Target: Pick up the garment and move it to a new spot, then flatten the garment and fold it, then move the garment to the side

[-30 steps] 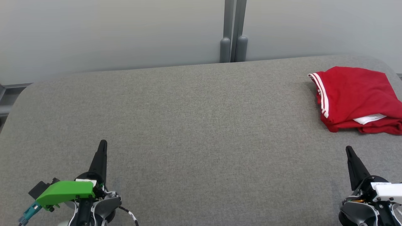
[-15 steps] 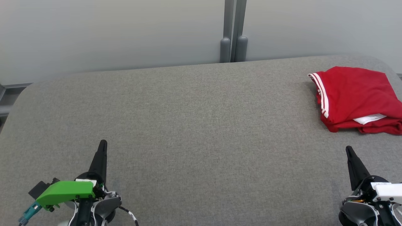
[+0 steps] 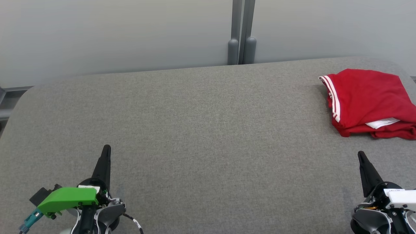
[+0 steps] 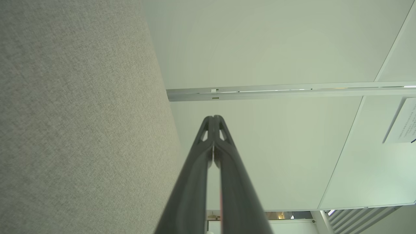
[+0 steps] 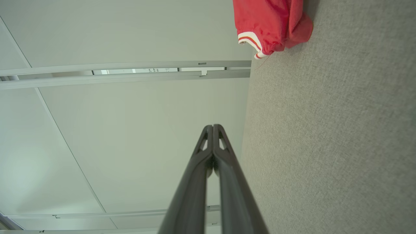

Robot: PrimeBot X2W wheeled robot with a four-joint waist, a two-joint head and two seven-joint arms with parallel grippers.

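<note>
A red garment (image 3: 367,100) with white stripes lies bunched and folded at the far right of the grey table (image 3: 208,130). Its striped hem also shows in the right wrist view as the garment (image 5: 269,26) at the top. My left gripper (image 3: 106,149) rests at the lower left, shut with nothing between its fingers (image 4: 213,118). At the lower right my right gripper (image 3: 360,154) is shut as well, empty, well short of the garment; its joined tips (image 5: 213,127) point past the table's edge.
A pale wall with a grey double post (image 3: 241,32) stands behind the table's far edge. The table's rounded left corner (image 3: 22,97) drops off beside a grey rail.
</note>
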